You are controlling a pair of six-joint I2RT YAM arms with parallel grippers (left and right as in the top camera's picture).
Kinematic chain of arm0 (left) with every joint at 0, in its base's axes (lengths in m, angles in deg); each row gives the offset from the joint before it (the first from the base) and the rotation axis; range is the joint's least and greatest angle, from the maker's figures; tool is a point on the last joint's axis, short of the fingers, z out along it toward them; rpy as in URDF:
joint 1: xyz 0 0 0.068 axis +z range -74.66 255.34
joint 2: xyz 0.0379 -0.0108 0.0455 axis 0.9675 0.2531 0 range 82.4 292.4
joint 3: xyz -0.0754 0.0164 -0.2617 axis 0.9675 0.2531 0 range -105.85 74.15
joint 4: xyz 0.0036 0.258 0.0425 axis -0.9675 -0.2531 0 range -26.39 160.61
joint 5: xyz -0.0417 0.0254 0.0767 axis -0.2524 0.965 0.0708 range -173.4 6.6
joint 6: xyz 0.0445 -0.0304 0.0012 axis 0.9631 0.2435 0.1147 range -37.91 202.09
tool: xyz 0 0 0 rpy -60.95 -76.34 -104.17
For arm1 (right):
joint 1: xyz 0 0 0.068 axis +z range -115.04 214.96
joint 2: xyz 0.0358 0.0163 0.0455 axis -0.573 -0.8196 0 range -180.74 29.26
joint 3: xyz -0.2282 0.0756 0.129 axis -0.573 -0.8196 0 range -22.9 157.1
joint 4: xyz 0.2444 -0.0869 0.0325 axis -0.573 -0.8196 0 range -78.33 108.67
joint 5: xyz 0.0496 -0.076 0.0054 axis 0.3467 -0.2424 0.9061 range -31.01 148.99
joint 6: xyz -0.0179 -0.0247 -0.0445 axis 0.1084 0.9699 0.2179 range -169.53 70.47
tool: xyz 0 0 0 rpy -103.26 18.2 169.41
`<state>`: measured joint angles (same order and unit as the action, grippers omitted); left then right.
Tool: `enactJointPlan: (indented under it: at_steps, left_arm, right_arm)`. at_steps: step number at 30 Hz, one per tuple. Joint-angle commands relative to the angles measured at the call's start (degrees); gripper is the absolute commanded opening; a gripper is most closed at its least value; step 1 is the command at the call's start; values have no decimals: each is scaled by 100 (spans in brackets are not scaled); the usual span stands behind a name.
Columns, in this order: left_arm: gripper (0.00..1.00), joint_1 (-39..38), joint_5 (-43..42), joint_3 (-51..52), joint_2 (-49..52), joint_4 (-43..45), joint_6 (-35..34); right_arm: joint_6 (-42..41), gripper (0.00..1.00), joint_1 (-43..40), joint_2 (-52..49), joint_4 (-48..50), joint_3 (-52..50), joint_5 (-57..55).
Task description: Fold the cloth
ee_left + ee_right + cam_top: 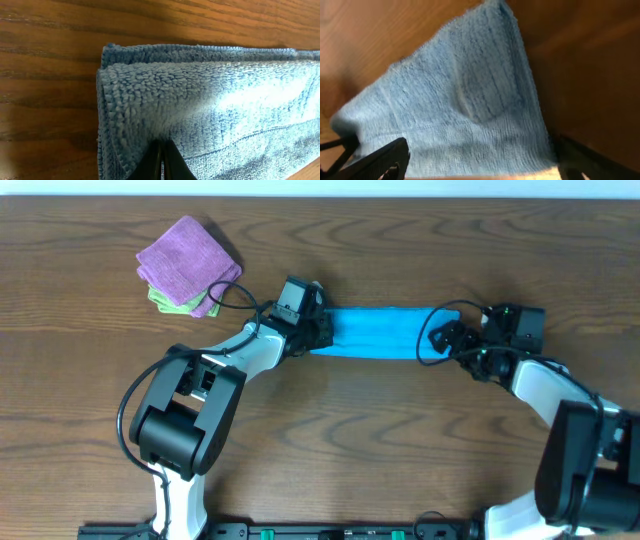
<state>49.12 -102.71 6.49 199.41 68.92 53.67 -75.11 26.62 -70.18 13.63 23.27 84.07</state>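
Note:
The sky-blue cloth [385,332] lies folded into a long narrow strip across the middle of the wooden table. My left gripper [318,330] is at its left end. In the left wrist view the fingers [162,150] are pressed together on the cloth [210,100] near its doubled-over left edge. My right gripper [447,337] is at the strip's right end. In the right wrist view its fingers [480,160] are spread wide with the cloth [470,100] lying flat between them, not pinched.
A folded purple cloth [188,255] sits on a folded green cloth [168,302] at the back left, close to the left arm. Bare wood table [360,440] lies in front of the strip.

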Motion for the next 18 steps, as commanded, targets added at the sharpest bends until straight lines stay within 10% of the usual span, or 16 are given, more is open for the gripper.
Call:
enactJointPlan:
  at_steps: [1, 11, 18]
  left_arm:
    - [6, -7, 15, -55, 166, -144, 98]
    - [5, -7, 17, -55, 166, -291, 98]
    - [6, -7, 17, -55, 166, -614, 101]
  right_arm:
    - [-33, 91, 146, -450, 98, -94, -111]
    - [-52, 79, 385, -1226, 1152, -92, -232]
    - [-50, 47, 426, -1471, 1768, -92, -592]
